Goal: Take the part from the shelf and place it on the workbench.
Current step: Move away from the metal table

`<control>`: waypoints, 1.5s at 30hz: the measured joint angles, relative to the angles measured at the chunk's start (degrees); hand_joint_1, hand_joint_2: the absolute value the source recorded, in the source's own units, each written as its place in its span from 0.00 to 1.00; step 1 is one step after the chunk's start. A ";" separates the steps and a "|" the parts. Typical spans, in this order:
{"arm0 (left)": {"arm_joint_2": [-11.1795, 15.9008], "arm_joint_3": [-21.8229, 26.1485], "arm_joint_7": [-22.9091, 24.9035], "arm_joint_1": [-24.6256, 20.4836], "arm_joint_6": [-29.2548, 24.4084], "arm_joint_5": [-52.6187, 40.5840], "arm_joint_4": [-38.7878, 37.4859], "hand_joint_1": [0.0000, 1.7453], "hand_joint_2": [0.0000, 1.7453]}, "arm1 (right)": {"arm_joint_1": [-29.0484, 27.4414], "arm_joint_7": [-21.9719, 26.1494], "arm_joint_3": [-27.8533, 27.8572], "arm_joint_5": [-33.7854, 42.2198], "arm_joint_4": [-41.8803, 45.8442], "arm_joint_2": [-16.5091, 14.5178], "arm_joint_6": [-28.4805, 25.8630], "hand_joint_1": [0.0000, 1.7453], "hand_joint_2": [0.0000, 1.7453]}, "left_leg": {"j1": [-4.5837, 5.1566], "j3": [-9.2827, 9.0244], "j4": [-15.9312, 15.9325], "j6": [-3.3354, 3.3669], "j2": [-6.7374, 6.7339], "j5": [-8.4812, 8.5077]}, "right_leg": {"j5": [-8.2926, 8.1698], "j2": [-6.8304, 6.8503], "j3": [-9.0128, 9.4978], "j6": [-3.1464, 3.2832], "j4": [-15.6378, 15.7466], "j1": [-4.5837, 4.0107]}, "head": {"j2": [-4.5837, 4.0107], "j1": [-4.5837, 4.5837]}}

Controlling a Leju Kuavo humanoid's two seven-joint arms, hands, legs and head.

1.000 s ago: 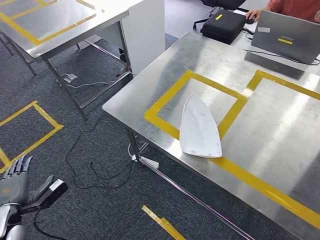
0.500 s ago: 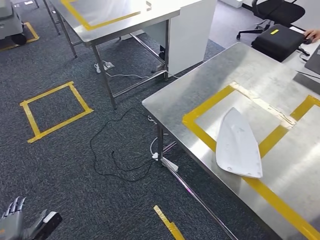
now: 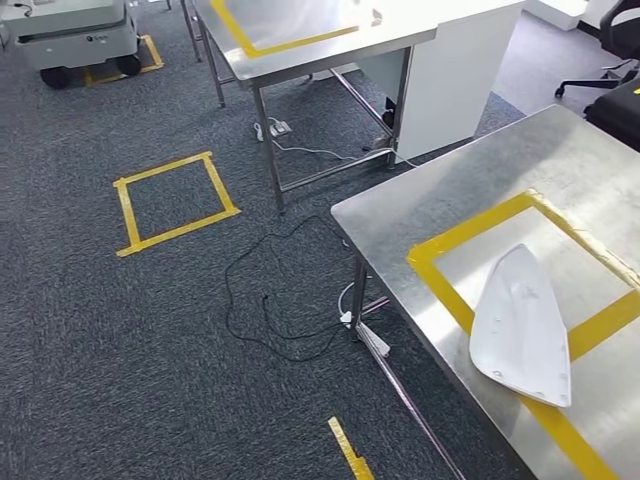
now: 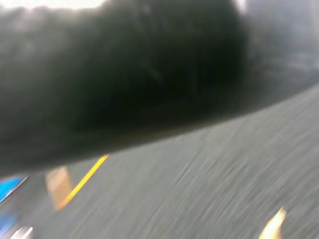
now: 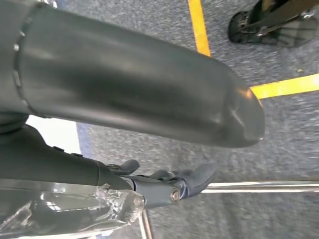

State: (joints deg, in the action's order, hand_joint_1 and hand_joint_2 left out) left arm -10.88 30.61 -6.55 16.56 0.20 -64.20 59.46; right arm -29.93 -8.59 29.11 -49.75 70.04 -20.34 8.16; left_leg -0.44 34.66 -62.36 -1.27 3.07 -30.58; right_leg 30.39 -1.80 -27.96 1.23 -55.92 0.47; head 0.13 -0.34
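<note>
A steel worktop (image 3: 392, 205) stands at the right, marked with yellow tape frames (image 3: 445, 245), and a white curved part (image 3: 521, 325) lies flat on it, across the near strip of one frame. A second steel worktop (image 3: 317, 55) stands further back, also bearing yellow tape. The dark grey carpet floor (image 3: 113, 350) carries a yellow tape square (image 3: 173, 200), a loose black cable (image 3: 264, 300), a white power strip (image 3: 373, 340) by the near worktop's leg and a short strip of yellow tape (image 3: 349, 460)
</note>
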 joint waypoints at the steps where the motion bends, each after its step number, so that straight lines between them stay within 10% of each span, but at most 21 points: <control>1: -1.75 2.90 0.83 -0.11 1.51 -0.89 -0.21 0.00 0.00 | -0.36 -0.15 -0.47 0.30 0.20 -0.04 -0.10 0.00 0.00 | -0.02 1.80 -3.82 -0.25 -1.43 -2.06 | 0.12 0.94 -0.04 0.16 0.04 -0.07 | 0.00 -0.17; 4: -5.49 8.10 3.20 0.53 3.66 -0.14 -0.81 0.00 0.00 | -0.90 -0.29 -1.17 0.65 0.38 -0.12 -0.14 0.00 0.00 | -0.41 4.75 -10.49 -0.78 -2.53 -4.29 | 0.68 3.92 -0.10 0.19 0.02 -0.22 | 0.00 -0.21; 9: -7.91 9.52 8.23 2.32 5.87 6.83 -0.47 0.00 0.00 | -0.87 -0.23 -2.03 1.11 0.80 -0.12 -0.38 0.00 0.00 | -0.22 -4.40 4.35 -0.18 -6.98 1.56 | 1.82 7.55 1.15 -1.08 -0.14 -0.59 | 0.00 -0.19; 12: -8.88 8.49 10.73 3.70 6.00 10.23 -0.01 0.00 0.00 | -0.41 -0.14 -2.46 1.40 0.95 -0.12 -0.94 0.00 0.00 | 0.05 -4.83 5.45 0.75 -6.17 1.70 | 2.26 8.64 2.06 -2.06 -0.06 -0.44 | 0.00 -0.03; 16: -9.47 6.10 12.13 4.75 6.06 13.09 0.92 0.00 0.00 | -0.18 -0.15 -2.96 1.81 1.17 -0.12 -1.51 0.00 0.00 | -0.12 -4.83 6.05 2.00 -3.88 2.28 | 7.12 3.13 -1.63 -2.95 -8.40 0.10 | 0.00 0.40; 19: -9.75 4.49 12.41 4.79 6.23 13.70 1.08 0.00 0.00 | -0.29 -0.30 -3.25 2.33 1.17 -0.12 -1.77 0.00 0.00 | -0.02 -4.76 6.03 2.14 -1.66 2.29 | 9.10 1.90 -6.78 -3.06 -17.21 0.16 | 0.00 0.43; 23: -9.88 3.60 12.45 4.78 6.39 13.82 1.08 0.00 0.00 | -0.28 -0.48 -3.51 2.70 1.17 -0.12 -2.07 0.00 0.00 | 0.03 -5.11 5.84 1.73 1.35 2.10 | 1.47 -1.05 -2.56 -2.84 -5.34 0.53 | 0.00 0.52; 25: -9.90 3.26 12.45 4.78 6.45 13.85 1.08 0.00 0.00 | -0.26 -0.56 -3.59 2.71 1.17 -0.12 -2.11 0.00 0.00 | 0.08 -4.89 5.73 1.03 2.60 2.09 | 0.61 -2.97 -1.10 -2.58 -1.71 0.62 | 0.00 0.56; 27: -9.94 3.03 12.45 4.89 6.49 13.87 1.08 0.00 0.00 | -0.24 -0.64 -3.65 2.72 1.19 -0.12 -2.18 0.00 0.00 | -0.13 -4.67 5.80 0.21 3.70 2.27 | 0.57 -2.12 -0.82 -1.86 -1.43 0.45 | 0.00 0.54; 34: -9.93 2.99 11.40 4.45 6.66 11.39 1.08 0.00 0.00 | -1.00 -1.26 -4.00 3.69 1.53 -0.12 -2.24 0.00 0.00 | -0.17 2.84 -10.36 -0.99 -2.46 -5.98 | 0.48 3.93 -0.89 -0.08 -0.97 0.01 | 0.00 -0.22; 39: -9.89 3.85 10.39 4.06 6.83 9.85 1.08 0.00 0.00 | -1.04 -1.44 -4.88 3.75 1.81 -0.12 -2.34 0.00 0.00 | 0.48 -4.94 3.55 0.32 -6.17 0.89 | 1.16 7.29 -0.17 -0.53 -1.09 -0.59 | 0.00 -0.19; 42: -9.89 4.29 10.19 3.90 6.86 9.62 1.07 0.00 0.00 | -0.95 -1.52 -5.22 3.70 1.96 -0.13 -2.40 0.00 0.00 | 0.97 -5.74 5.75 1.17 -6.17 1.31 | 1.39 8.80 0.52 -1.42 -0.98 -0.60 | 0.00 -0.15; 45: -9.94 4.69 10.07 3.79 6.87 9.21 1.05 0.00 0.00 | -0.90 -1.51 -5.48 3.52 2.40 -0.12 -2.55 0.00 0.00 | 0.62 -5.95 6.68 2.07 -4.45 2.13 | 3.48 5.95 -0.25 -2.31 -3.74 -0.30 | 0.00 0.01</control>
State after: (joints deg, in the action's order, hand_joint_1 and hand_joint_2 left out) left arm -20.81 35.30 3.51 20.35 7.07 -54.99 60.52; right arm -30.83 -10.10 23.64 -46.23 72.44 -20.46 5.61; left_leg 0.18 28.71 -55.67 0.80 -1.37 -28.46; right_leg 33.87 4.16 -28.21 -1.08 -59.67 0.17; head 0.13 -0.33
